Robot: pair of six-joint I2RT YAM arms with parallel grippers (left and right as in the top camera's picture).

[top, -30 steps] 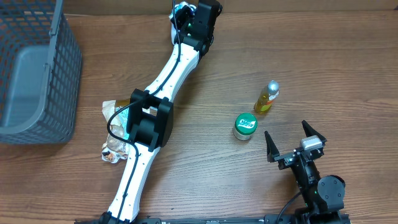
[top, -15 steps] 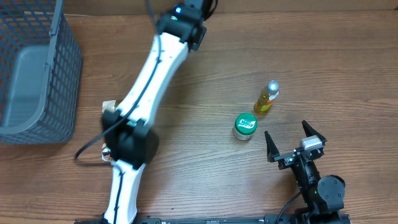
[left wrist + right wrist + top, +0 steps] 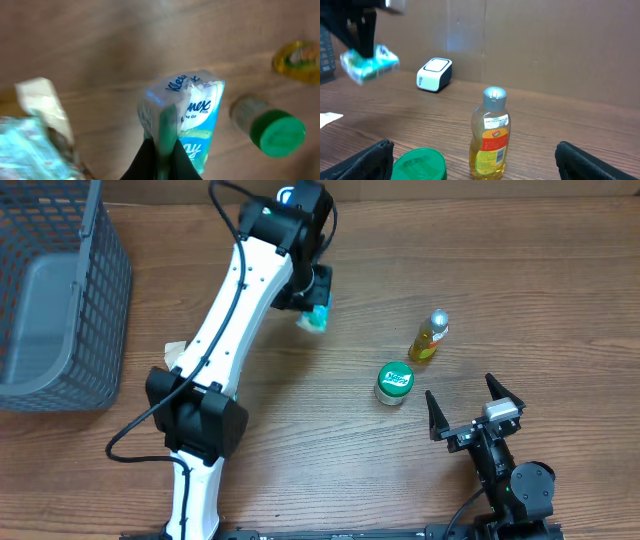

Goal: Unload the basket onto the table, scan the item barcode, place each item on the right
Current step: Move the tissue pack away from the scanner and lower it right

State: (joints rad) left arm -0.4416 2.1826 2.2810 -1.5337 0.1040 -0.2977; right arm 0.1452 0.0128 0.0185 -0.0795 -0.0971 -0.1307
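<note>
Pickup is done: the left gripper (image 3: pixel 161 150) pinches a tissue pack (image 3: pixel 200 110) clear of the tabletop (image 3: pixel 520 270); setting it down after its visit to the scanner (image 3: pixel 434 74) looks left to do. Left arm stretches far across toward the back, wrist bent down. Right gripper (image 3: pixel 468 405) rests spread and empty.

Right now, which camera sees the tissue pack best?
The left wrist view: the tissue pack fills the middle, its Kleenex name readable, pinched between the fingers. Overhead shows a small teal bit beside the arm. The right wrist view shows it far and blurry.
</note>
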